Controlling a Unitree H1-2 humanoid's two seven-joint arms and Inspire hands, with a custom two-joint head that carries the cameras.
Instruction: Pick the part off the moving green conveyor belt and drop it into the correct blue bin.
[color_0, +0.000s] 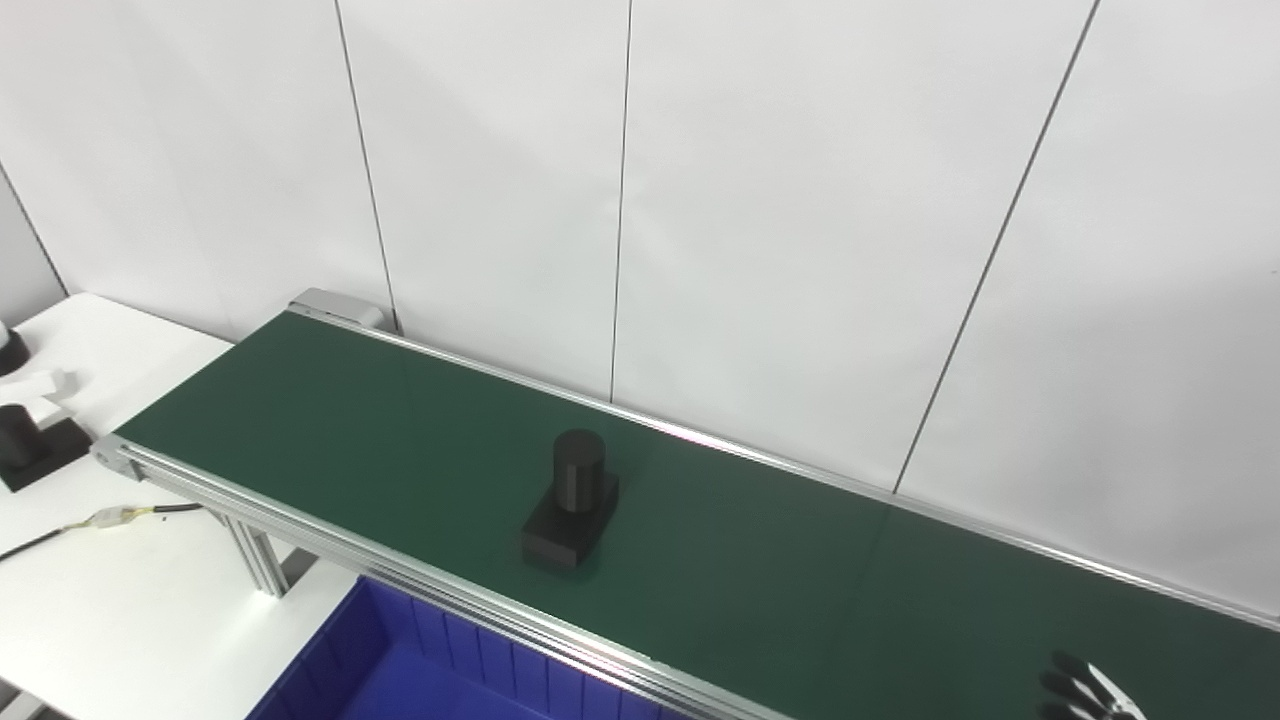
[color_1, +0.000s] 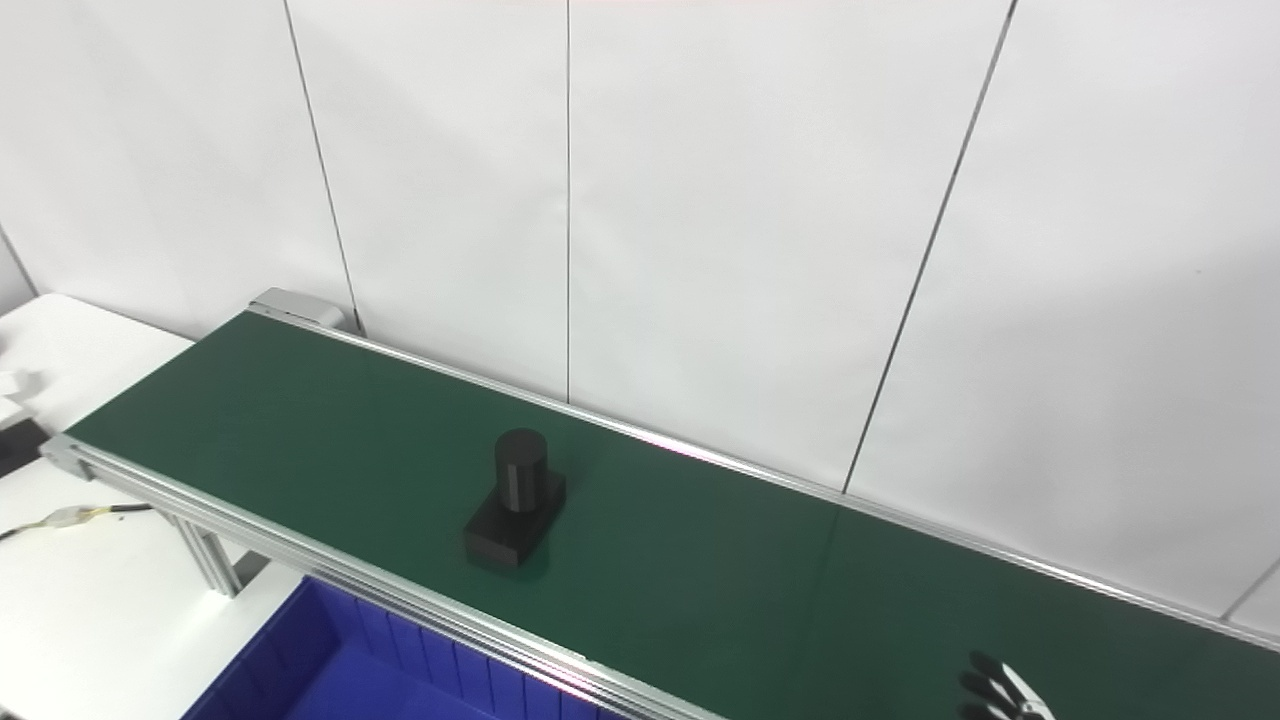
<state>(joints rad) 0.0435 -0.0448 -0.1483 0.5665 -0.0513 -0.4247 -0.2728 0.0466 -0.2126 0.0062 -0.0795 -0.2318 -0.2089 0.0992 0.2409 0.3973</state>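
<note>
1. Right hand (color_0: 1085, 690): only dark fingertips show at bottom right edge above the belt, holding nothing; can't tell if spread or closed. Left hand out of view.
2. Green conveyor belt (color_0: 800, 560): runs diagonally, silver side rails.
3. White table (color_0: 120, 590): left, below belt end.
4. Blue bin (color_0: 400, 670): under belt's near rail.
5. Black part (color_0: 572, 500): mid-belt, upright cylinder on block base, well apart from hand.
6. Similar black part (color_0: 30, 450) on table, far left.
</note>
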